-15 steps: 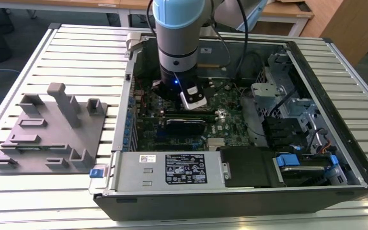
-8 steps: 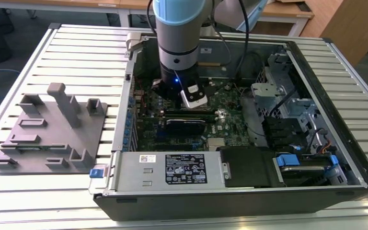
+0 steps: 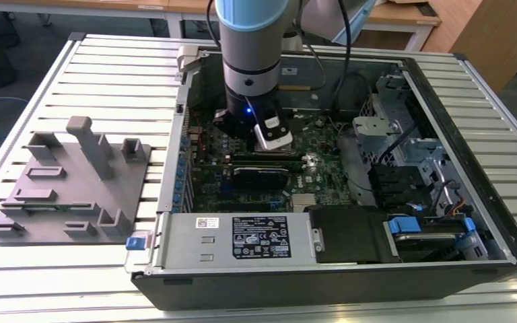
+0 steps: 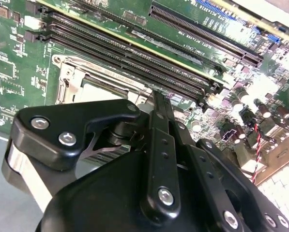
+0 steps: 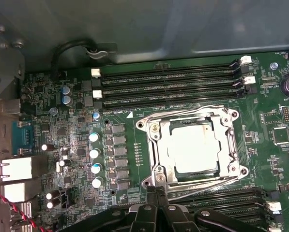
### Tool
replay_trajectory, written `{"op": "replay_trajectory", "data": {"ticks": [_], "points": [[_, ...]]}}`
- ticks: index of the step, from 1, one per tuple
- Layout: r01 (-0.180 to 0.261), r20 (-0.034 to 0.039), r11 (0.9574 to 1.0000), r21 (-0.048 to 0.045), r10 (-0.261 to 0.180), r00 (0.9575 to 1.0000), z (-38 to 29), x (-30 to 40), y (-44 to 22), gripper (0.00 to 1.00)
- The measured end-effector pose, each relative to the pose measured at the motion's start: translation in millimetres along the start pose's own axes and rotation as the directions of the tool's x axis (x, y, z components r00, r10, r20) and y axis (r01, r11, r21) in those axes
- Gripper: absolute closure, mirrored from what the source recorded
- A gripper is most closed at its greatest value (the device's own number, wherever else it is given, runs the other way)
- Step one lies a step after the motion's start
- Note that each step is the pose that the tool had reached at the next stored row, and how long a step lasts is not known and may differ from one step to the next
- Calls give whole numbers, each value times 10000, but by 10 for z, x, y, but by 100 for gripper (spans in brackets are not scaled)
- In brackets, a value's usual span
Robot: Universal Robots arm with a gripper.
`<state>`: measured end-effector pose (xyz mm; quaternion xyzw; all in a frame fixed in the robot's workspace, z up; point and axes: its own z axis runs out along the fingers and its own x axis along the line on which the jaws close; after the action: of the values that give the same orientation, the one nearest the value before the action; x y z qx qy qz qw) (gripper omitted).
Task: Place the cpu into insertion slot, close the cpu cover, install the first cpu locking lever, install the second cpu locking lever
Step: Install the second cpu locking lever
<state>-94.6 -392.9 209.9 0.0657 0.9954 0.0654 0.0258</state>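
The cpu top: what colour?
Dull silvery-grey; the cpu shows best in the first wrist view.

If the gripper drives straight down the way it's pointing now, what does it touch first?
Most likely the edge of the cpu cover, closed over the cpu. The gripper points at that edge, beside the memory slots. Depth is unclear, so the exact contact point is uncertain.
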Motion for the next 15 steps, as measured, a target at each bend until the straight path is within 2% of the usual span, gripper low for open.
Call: {"op": "replay_trajectory", "data": {"ticks": [10,13,15], "points": [[0,1,10000,1,0,10000,1,-5,-37,90],[-5,-13,10000,-93,5,10000,18,-4,-40,90],[-8,-16,9999,-124,8,10000,34,-4,-45,90]]}}
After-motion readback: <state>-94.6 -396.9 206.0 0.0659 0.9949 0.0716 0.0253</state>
